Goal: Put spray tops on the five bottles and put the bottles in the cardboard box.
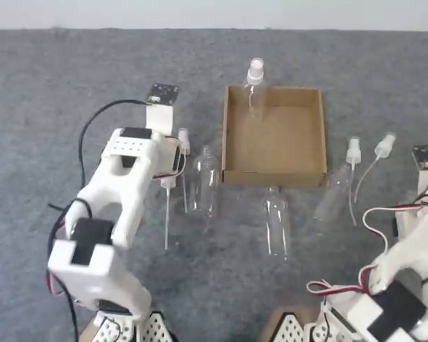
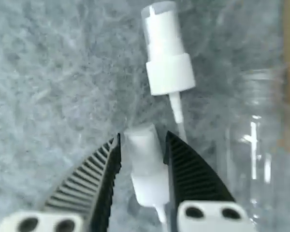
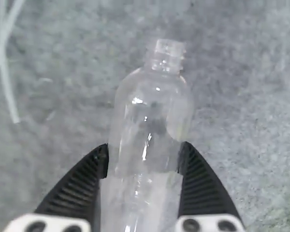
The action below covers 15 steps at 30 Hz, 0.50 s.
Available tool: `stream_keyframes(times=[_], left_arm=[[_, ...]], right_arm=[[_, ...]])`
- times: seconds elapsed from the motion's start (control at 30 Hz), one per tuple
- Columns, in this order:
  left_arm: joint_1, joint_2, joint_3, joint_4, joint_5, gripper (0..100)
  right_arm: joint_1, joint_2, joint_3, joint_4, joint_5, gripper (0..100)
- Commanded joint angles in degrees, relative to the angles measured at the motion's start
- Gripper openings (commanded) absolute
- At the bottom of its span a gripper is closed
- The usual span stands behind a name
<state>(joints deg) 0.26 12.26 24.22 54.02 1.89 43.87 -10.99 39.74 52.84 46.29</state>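
Grey carpeted worktop (image 1: 43, 85), pale wall (image 1: 200, 14) behind. Left jaws clamp a spray top (image 2: 144, 169) (tube intact); right jaws grip an open-necked bottle (image 3: 150, 125), base hidden; cardboard box (image 1: 274, 174) mid-worktop.

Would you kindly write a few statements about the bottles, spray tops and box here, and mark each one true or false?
1. The left gripper holds a spray top. True.
2. The clear bottle in the right gripper already wears a top. False: its threaded neck is bare.
3. The cardboard box holds five bottles. False: just one capped bottle stands at its far wall.
4. An uncapped bottle lies on the carpet in front of the box. True.
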Motion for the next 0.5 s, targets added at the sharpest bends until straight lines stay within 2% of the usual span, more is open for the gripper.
stream_keyframes(times=[0.0,0.1,0.3,0.47], left_arm=[[-0.2,2.4,-4.4,-0.4,0.4,14],[-0.1,3.3,-4.6,1.1,0.4,12],[-0.1,2.0,-5.3,3.7,-1.1,1],[-0.4,-6.3,-5.1,6.5,-2.3,1]], right_arm=[[1.8,0.3,-4.2,-2.9,0.9,5.6],[2.4,2.1,-4.2,-4.2,0.9,5.6],[2.4,7.0,-8.0,-3.9,0.6,5.8],[2.4,10.3,-9.9,-3.9,0.5,14.6]])
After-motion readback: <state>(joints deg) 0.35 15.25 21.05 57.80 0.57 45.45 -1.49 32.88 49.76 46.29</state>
